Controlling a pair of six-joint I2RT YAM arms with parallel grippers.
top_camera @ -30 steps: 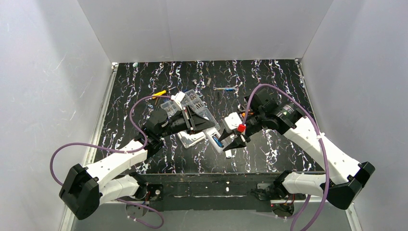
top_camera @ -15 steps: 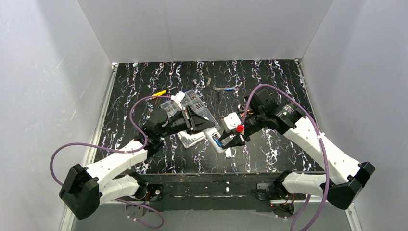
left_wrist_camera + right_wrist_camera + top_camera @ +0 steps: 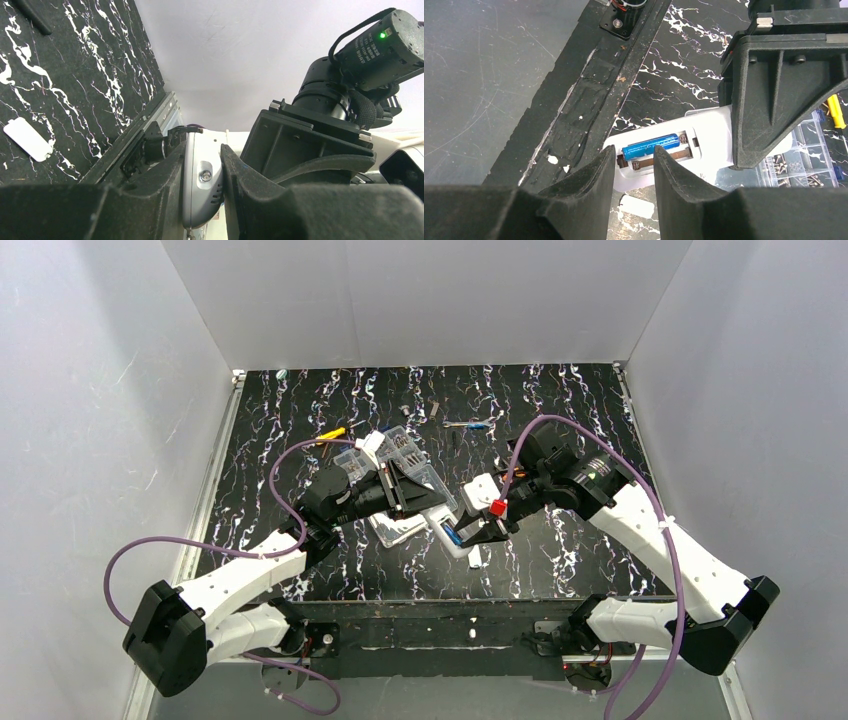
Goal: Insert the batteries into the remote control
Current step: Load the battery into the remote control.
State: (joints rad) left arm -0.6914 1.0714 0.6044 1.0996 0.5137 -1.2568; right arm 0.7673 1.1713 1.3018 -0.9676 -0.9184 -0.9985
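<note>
The white remote control (image 3: 437, 523) is held tilted above the table with its back recess up. My left gripper (image 3: 424, 502) is shut on its far end; the left wrist view shows the grey-white end (image 3: 201, 185) pinched between both fingers. One blue battery (image 3: 651, 145) sits in the upper slot of the recess, and the lower slot beside it shows bare contacts. My right gripper (image 3: 635, 152) is open and empty, with its tips just above the near end of the recess; it also shows in the top view (image 3: 472, 532). The second battery is out of view.
The small white cover piece (image 3: 636, 206) lies on the black marbled mat just in front of the remote. The clear compartment box (image 3: 796, 162) sits behind my left gripper. A yellow-handled screwdriver (image 3: 331, 434) lies further back. The mat's front edge (image 3: 624, 75) is close.
My right gripper has shifted slightly left and closer to the remote's open recess. The left gripper and the remote have not moved.
</note>
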